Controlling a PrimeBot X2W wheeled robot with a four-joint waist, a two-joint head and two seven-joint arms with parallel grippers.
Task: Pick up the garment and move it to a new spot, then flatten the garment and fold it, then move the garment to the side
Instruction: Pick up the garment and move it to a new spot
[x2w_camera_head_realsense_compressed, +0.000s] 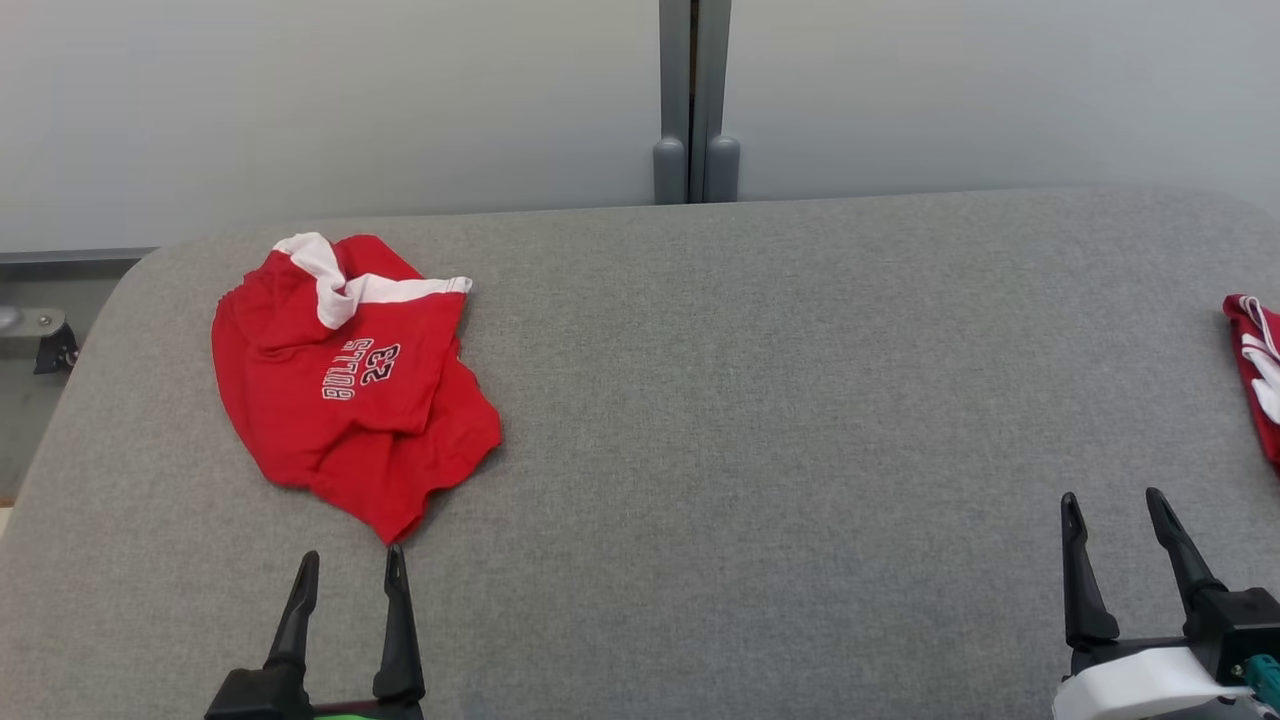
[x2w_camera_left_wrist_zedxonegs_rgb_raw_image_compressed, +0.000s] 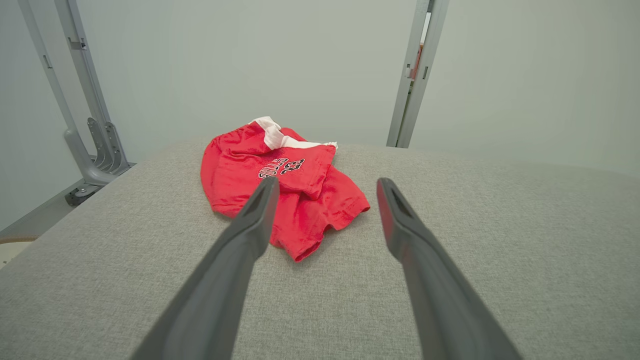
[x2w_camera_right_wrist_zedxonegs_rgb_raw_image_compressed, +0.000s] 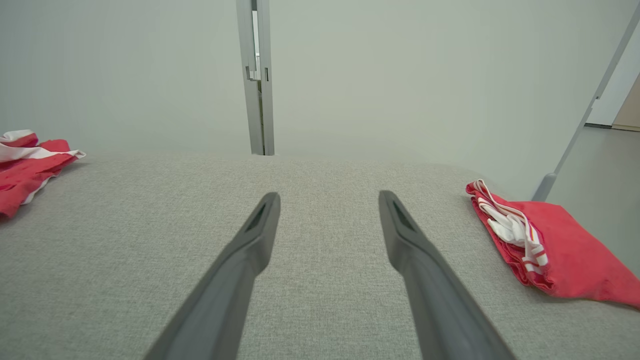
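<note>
Garment (x2w_camera_head_realsense_compressed: 345, 380): crumpled red heap on the table (x2w_camera_head_realsense_compressed: 750, 400), upper left of the frame
Left tool (x2w_camera_head_realsense_compressed: 354, 553): spread wide, empty, just below it, seemingly poised to grab
Right tool (x2w_camera_head_realsense_compressed: 1112, 495): spread wide, empty, lower right

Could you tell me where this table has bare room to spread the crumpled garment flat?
The wide middle of the grey table, between the crumpled garment and the second red garment, is bare. It is crowded at those two sides.

Red garment (x2w_camera_right_wrist_zedxonegs_rgb_raw_image_compressed: 30, 170) cut off at L edge of right wrist view; second red garment (x2w_camera_head_realsense_compressed: 1248, 385) runs off R edge of head view.
</note>
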